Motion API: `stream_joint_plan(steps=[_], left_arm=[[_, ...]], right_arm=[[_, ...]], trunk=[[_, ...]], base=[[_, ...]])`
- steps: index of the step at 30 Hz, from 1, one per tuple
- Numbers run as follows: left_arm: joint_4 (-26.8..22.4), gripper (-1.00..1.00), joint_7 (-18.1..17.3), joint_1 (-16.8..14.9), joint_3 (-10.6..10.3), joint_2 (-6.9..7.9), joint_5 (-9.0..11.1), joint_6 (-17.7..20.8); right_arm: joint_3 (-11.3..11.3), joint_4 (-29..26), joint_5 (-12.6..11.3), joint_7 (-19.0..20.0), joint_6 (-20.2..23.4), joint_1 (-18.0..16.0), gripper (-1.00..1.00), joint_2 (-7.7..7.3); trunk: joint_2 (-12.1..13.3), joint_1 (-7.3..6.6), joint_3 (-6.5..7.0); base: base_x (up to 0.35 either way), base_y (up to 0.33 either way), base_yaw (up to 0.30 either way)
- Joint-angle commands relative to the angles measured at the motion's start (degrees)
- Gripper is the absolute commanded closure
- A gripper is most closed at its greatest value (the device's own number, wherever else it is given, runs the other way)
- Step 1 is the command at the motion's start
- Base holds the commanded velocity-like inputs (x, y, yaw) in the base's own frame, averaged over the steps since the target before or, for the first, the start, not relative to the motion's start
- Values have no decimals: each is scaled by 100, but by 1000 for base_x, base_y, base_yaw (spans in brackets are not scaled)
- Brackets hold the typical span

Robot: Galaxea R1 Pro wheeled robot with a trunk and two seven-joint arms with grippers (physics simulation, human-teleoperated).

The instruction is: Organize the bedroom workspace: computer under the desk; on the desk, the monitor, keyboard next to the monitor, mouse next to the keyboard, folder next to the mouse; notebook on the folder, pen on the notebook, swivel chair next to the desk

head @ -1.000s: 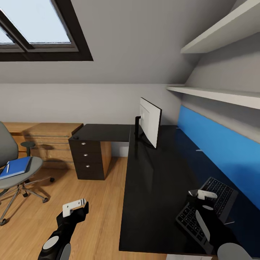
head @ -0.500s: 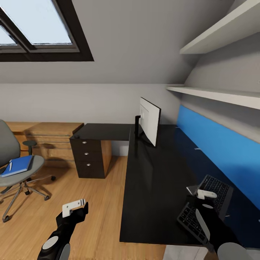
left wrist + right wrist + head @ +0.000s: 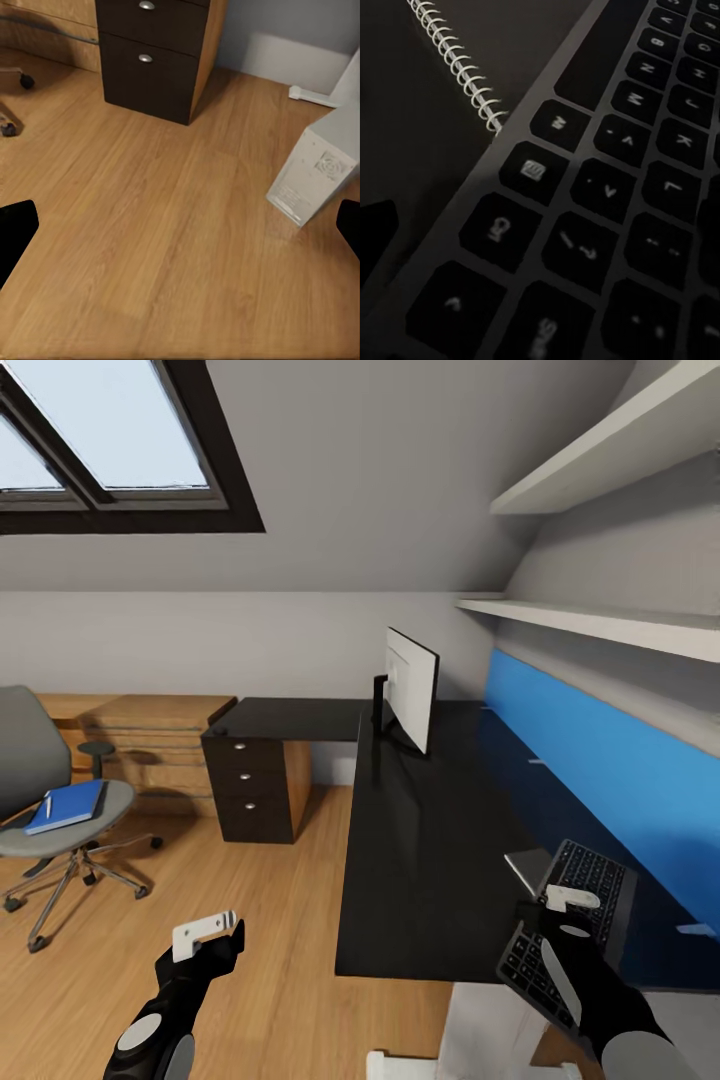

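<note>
Head view: right pincer (image 3: 560,905) directly over slim grey dark-keyed keyboard (image 3: 570,930), long axis along glossy black counter (image 3: 420,860); grip state can't tell.

Counter (image 3: 420,860) top: glossy black, smooth, reflections seen along its length; back panel (image 3: 600,760) matt blue. Drawer unit (image 3: 250,790): matt black fronts, round silver metal-look knobs, wood-look side. Floor (image 3: 270,920): wood planks, satin sheen, grain visible in the left wrist view. Dresser (image 3: 150,745): light wood, matt. Swivel chair (image 3: 60,825): grey padded cloth-look seat, chrome legs. Folder (image 3: 70,805): smooth bright blue. Monitor (image 3: 410,700) back: pale grey plastic, matt. Keyboard (image 3: 607,195): matt dark keys, grey frame; metal wire spiral binding (image 3: 457,64) seen beside it. Computer (image 3: 319,176): light grey matt casing. Shelves (image 3: 600,625): matt white.
</note>
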Motion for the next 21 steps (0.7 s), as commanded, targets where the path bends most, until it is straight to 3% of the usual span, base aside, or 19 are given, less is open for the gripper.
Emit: stream_joint_plan(steps=[1,7,21], left_arm=[[-9,-100,30,-4,2,-3,60,23],[-9,-100,30,-2,2,-3,60,23],[-9,-100,30,-1,2,-9,60,23]], right_arm=[[2,412,-66,-24,24,1,-100,-2],[9,410,-66,-18,7,2,-100,-2],[12,404,-65,-7,-20,3,-100,-2]], trunk=[[-3,-2,-7],[-3,-2,-7],[-3,-2,-7]], base=[[-233,0,0],[-209,0,0],[-12,0,0]])
